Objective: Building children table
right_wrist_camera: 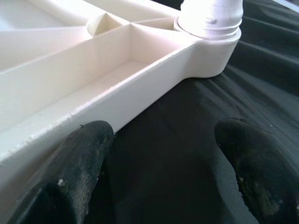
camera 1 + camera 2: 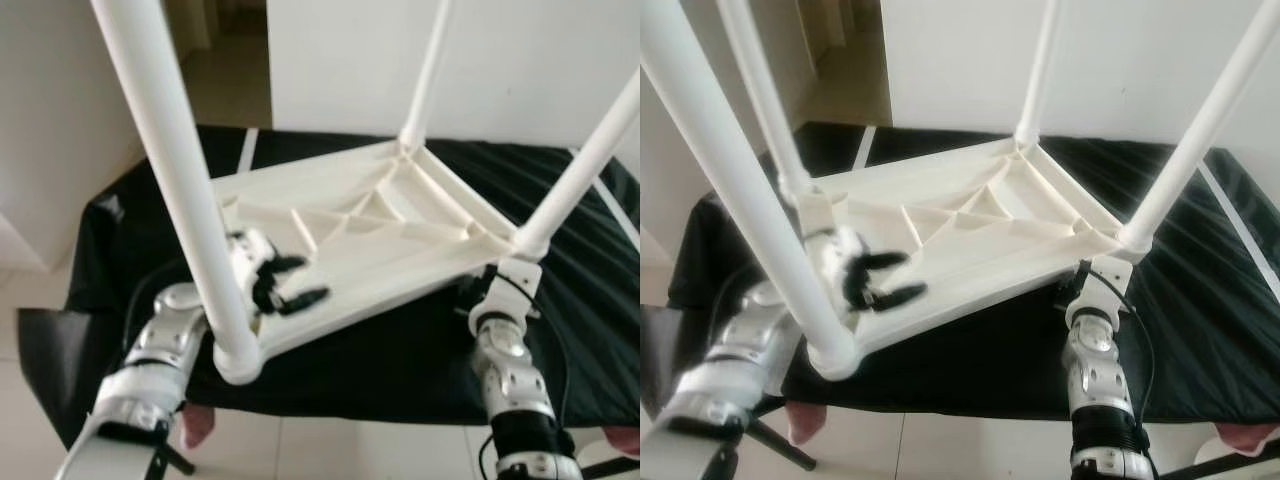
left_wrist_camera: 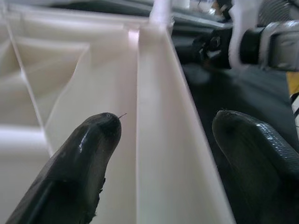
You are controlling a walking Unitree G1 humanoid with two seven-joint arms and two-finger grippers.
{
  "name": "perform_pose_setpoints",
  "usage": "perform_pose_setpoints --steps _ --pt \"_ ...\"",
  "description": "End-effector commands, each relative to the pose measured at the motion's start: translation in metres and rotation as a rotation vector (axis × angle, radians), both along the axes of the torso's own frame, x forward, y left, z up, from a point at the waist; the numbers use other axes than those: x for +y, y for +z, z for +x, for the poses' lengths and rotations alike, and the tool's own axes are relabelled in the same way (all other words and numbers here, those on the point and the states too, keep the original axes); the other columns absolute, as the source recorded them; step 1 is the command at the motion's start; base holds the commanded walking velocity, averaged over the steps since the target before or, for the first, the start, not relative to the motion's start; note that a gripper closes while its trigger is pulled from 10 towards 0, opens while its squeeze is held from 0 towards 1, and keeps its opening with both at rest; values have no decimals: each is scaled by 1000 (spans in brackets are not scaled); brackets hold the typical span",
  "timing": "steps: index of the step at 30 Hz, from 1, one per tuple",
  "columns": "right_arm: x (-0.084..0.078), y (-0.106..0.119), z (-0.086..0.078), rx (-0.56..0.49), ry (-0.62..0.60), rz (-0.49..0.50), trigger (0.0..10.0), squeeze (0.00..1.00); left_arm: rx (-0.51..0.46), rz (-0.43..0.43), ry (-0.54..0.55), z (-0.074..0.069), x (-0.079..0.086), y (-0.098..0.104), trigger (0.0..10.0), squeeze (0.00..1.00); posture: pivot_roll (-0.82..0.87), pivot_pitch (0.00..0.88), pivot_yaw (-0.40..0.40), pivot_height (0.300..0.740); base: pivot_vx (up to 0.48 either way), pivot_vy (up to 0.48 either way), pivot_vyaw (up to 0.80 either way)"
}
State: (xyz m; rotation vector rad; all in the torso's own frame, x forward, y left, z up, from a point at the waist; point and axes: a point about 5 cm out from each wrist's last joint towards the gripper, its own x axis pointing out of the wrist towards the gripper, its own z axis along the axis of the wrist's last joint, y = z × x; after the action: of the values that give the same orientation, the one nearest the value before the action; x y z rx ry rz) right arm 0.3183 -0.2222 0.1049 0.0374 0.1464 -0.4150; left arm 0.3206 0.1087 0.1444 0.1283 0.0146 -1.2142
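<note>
A white plastic children's table [image 2: 372, 238] lies upside down on a black cloth [image 2: 400, 355], its ribbed underside facing up. Its white legs stand in the corner sockets, the nearest leg [image 2: 185, 190] close to the camera. My left gripper [image 2: 288, 284] is at the near left corner, open, with one finger [image 3: 88, 163] inside the frame and the other outside the rim [image 3: 173, 154]. My right gripper [image 1: 163, 163] is open just below the near right corner socket [image 1: 210, 42], low over the cloth. One of its fingers [image 1: 79, 163] rests against the table's outer edge.
The cloth covers a low surface, ending near my arms. Beyond that edge lies a pale tiled floor [image 2: 330, 450]. A white wall [image 2: 520, 60] stands behind, and a doorway [image 2: 215, 50] opens at the back left. Pinkish objects [image 2: 1250, 437] lie on the floor below.
</note>
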Motion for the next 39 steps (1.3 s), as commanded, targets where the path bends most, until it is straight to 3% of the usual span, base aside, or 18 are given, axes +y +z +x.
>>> perform_pose_setpoints --steps 1,2,4,8,11,15,18,22,25,26,33,39 --pt "-2 -3 3 8 23 15 10000 0 -15 -16 -20 -4 -7 6 10000 0 69 0 -35 740 0 0 0" --pt "-2 -3 3 8 23 15 10000 0 -15 -16 -20 -4 -7 6 10000 0 69 0 -35 740 0 0 0" --pt "-6 13 19 -31 74 59 10000 0 -50 -23 -7 -6 -26 16 10000 0 66 0 -29 740 0 0 0" --pt "-7 21 25 -52 95 42 10000 0 -55 -17 4 -8 -32 20 10000 0 66 0 -29 740 0 0 0" --pt "-8 22 33 -40 128 32 10000 0 -48 -73 -8 -16 -52 28 10000 0 75 0 -14 740 0 0 0" --pt "-10 20 36 -29 124 26 10000 0 -34 -118 -13 -21 -63 35 10000 0 77 0 -14 740 0 0 0" --pt "0 16 40 -18 165 59 10000 0 -23 -134 -40 -29 -78 39 10000 0 88 0 -11 740 0 0 0" --pt "5 16 40 -25 177 28 10000 0 -25 -134 -59 -34 -83 40 10000 0 91 0 -10 740 0 0 0" --pt "1 17 37 -44 99 -40 10000 0 -23 -127 -56 -35 -83 40 10000 0 92 0 -10 740 0 0 0" --pt "-5 16 33 -56 21 -37 10000 0 -27 -119 -49 -34 -82 40 10000 0 93 0 -10 740 0 0 0" --pt "-13 13 24 -127 -132 -3 10000 0 -30 -108 -18 -31 -76 43 10000 0 91 0 -8 740 0 0 0" --pt "-18 0 17 -76 -235 0 10000 0 -23 -108 -1 -31 -75 45 10000 0 88 0 -10 740 0 0 0"
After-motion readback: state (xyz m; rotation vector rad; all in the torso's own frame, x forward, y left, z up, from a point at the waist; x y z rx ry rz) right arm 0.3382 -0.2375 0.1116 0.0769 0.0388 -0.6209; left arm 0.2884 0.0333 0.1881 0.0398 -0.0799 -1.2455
